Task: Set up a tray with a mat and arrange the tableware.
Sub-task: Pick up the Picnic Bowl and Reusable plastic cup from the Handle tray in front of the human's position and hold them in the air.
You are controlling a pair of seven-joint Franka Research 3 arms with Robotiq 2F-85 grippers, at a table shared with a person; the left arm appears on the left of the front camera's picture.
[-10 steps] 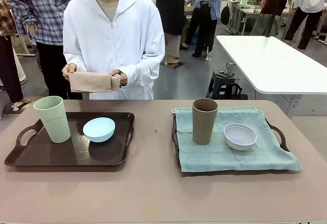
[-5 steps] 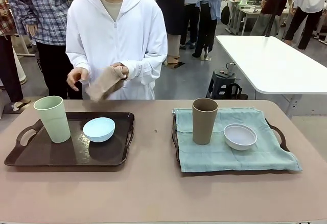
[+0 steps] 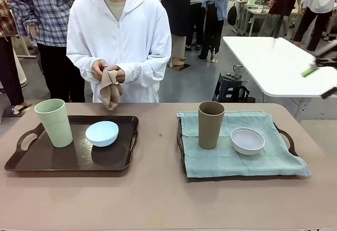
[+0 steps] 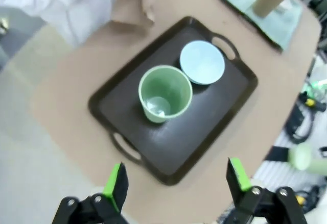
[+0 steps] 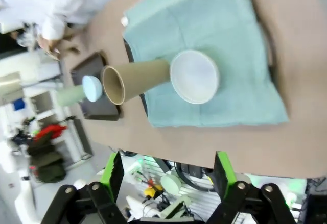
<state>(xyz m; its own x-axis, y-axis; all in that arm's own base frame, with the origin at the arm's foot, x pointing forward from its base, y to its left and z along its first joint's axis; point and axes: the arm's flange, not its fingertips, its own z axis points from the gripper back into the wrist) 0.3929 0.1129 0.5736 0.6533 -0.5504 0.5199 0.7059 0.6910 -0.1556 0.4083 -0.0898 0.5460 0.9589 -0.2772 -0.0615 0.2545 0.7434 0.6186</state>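
A pale green tumbler [image 3: 53, 122] and a light blue bowl [image 3: 101, 133] stand on a bare dark tray [image 3: 31, 160] at the left. A second tray [image 3: 285, 136] at the right is covered by a teal mat [image 3: 237, 160] that carries a brown tumbler [image 3: 210, 124] and a white bowl [image 3: 247, 140]. My left gripper [image 4: 177, 180] hangs open high off to the side of the left tray. My right gripper [image 5: 167, 174] is open high off to the right of the right tray; the right gripper [image 3: 317, 82] shows blurred at the front view's right edge.
A person in a white hooded top stands at the far side, with both hands bunching a tan cloth [image 3: 109, 91] above the table's far edge. Bare table lies between the two trays and along the near edge. Another white table [image 3: 279, 65] stands behind at the right.
The person's tan cloth went from a flat folded hold to a bunch gathered in both hands. My right gripper has come into the front view at the right edge.
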